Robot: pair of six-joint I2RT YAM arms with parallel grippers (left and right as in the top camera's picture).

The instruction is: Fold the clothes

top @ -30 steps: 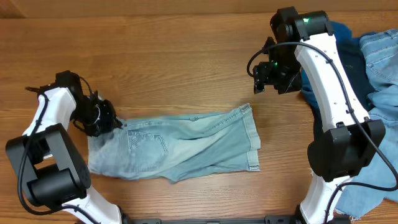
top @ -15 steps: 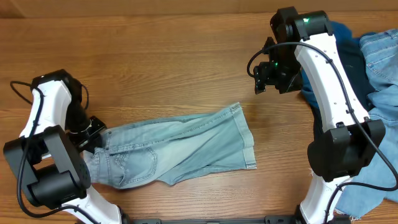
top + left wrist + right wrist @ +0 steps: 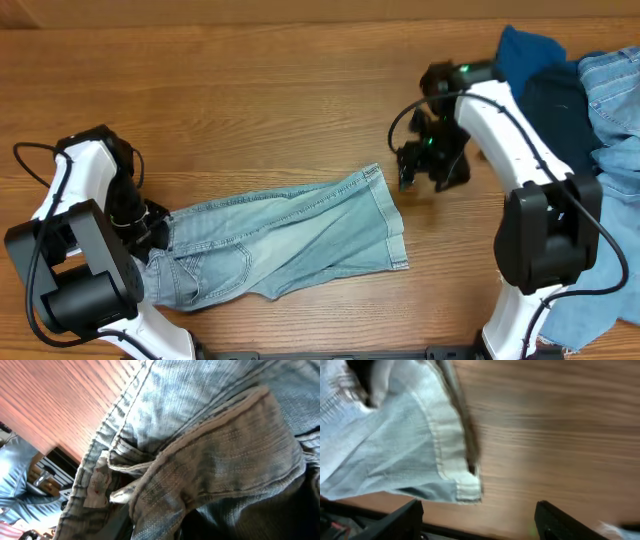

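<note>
The pale light-wash denim jeans lie flat across the wooden table, waist to the left and leg hems to the right. My left gripper is at the waist end, opening at the waistband. In the left wrist view the bunched waistband and a white label fill the frame and hide the fingers. My right gripper is open and empty, just right of the far hem corner. In the right wrist view its fingers spread wide above bare wood, near the hem corner.
A pile of other garments sits at the back right: a royal blue one, a dark navy one and light denim. More denim hangs at the front right edge. Bare wood table lies behind the jeans.
My left gripper has moved toward the front left, dragging the waist end, so the jeans slid left and skewed. My right arm came forward and down from the back to the far hem corner.
</note>
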